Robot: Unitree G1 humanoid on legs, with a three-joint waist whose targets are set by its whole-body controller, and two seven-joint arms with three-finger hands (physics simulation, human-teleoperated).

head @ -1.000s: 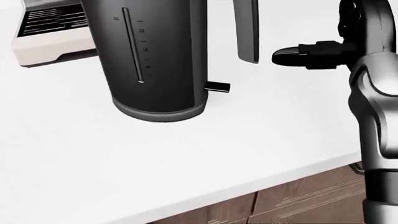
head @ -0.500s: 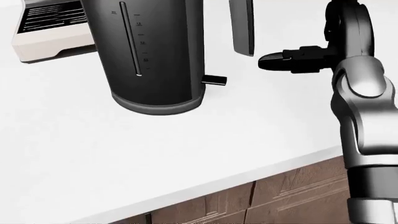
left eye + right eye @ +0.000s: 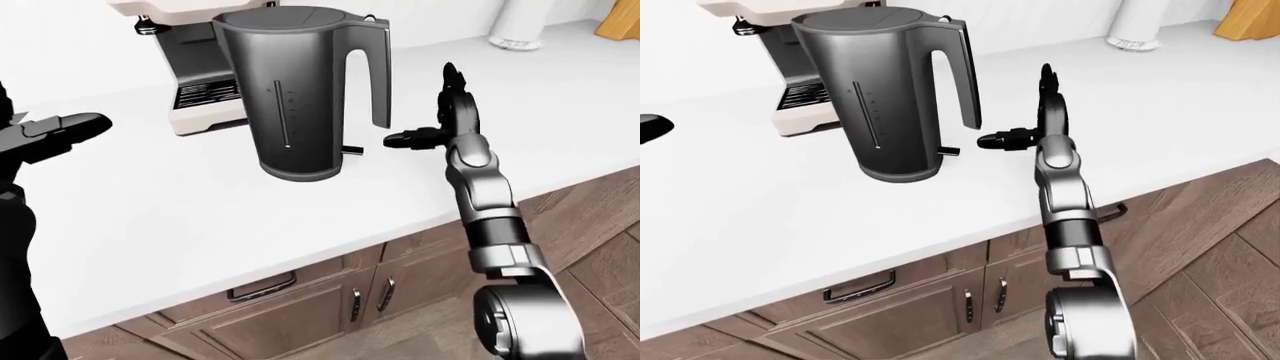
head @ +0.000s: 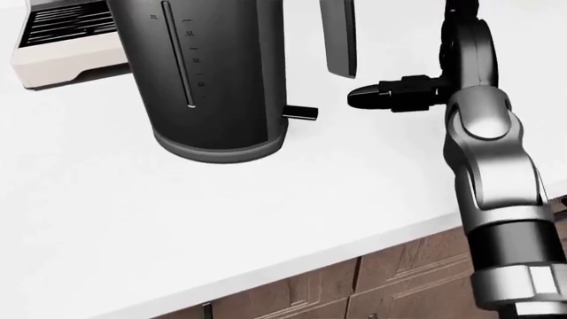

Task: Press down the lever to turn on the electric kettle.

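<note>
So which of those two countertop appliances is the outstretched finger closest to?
The dark grey electric kettle: the right hand points at its small black lever, not touching. The cream coffee machine sits beyond the kettle.

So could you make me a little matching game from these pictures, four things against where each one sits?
Things:
1. kettle
2. lever
3. right hand
4. coffee machine

Places:
A. sticking out at the kettle's base
B. partly hidden behind the kettle, left
C. hovering right of the lever, apart from it
D. upright on the white counter

Pairs: 1-D, 2-A, 3-C, 4-B
</note>
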